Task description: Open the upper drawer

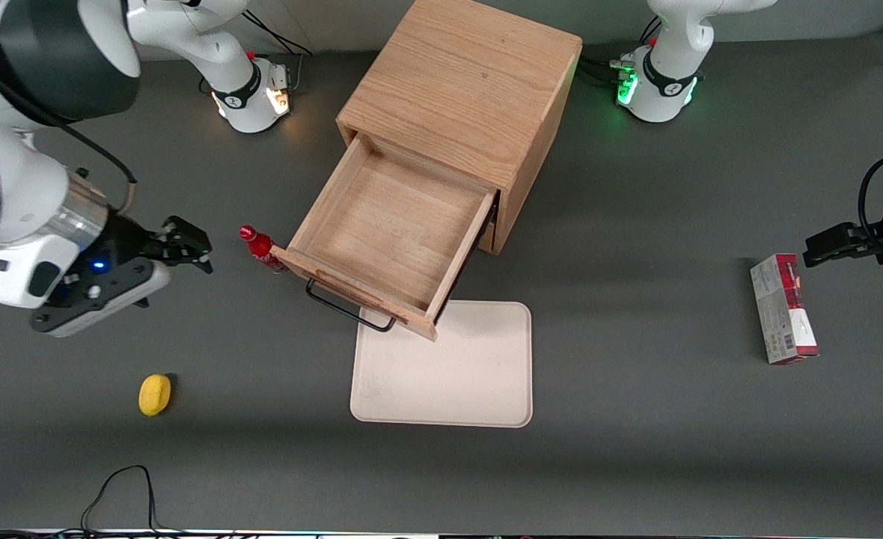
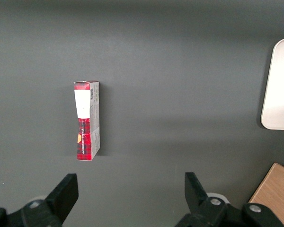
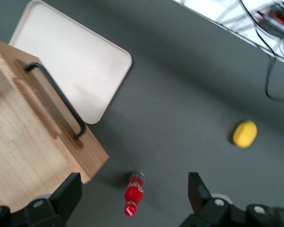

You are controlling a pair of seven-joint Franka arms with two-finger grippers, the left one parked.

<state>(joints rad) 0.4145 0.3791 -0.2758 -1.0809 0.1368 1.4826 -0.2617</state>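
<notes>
The upper drawer (image 1: 390, 238) stands pulled well out of the oak cabinet (image 1: 462, 97), its front over the edge of a white tray (image 1: 445, 374). The gripper (image 1: 187, 247), fingers spread wide and empty, hovers near a red bottle (image 1: 260, 246) beside the drawer.

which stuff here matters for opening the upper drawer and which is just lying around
Job: upper drawer, pulled out, its black handle, oak cabinet; gripper, open, apart from the drawer.
Lying about: red bottle, yellow lemon, cream tray, red box.
</notes>
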